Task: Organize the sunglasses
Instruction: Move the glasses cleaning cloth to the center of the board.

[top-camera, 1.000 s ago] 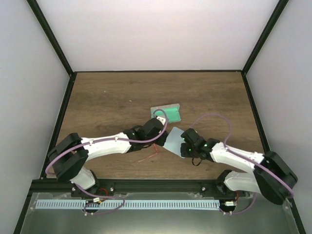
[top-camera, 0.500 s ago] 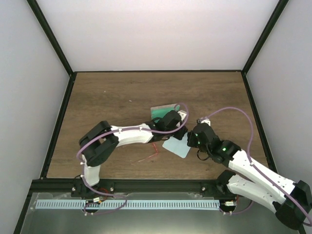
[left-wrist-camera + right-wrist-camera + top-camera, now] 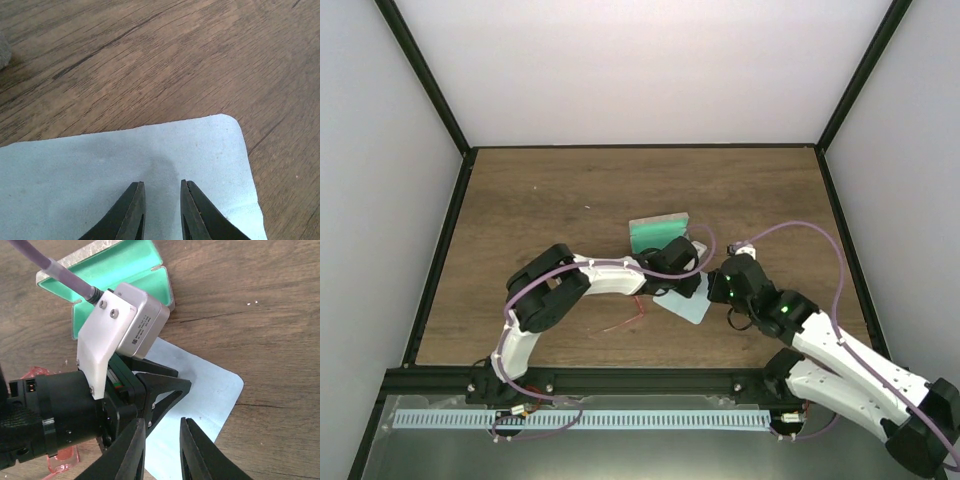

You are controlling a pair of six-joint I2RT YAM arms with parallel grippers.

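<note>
The sunglasses (image 3: 626,320), a thin red wire frame, lie on the table left of the pale blue cloth (image 3: 690,307); a red part of them shows at the lower left of the right wrist view (image 3: 62,462). My left gripper (image 3: 687,285) is open and empty, its tips just above the cloth (image 3: 125,165). My right gripper (image 3: 717,291) is open and empty over the cloth's right part (image 3: 210,390), facing the left gripper (image 3: 167,390). The grey case (image 3: 658,233) lies open behind them, its green lining up.
The open case also shows in the right wrist view (image 3: 125,275), close behind the left wrist camera housing. Black frame posts and pale walls close in the wooden table (image 3: 540,200) at the left, right and back.
The left arm has swung right and come down over the cloth. The right gripper has risen, and the cloth lies about where it was.
</note>
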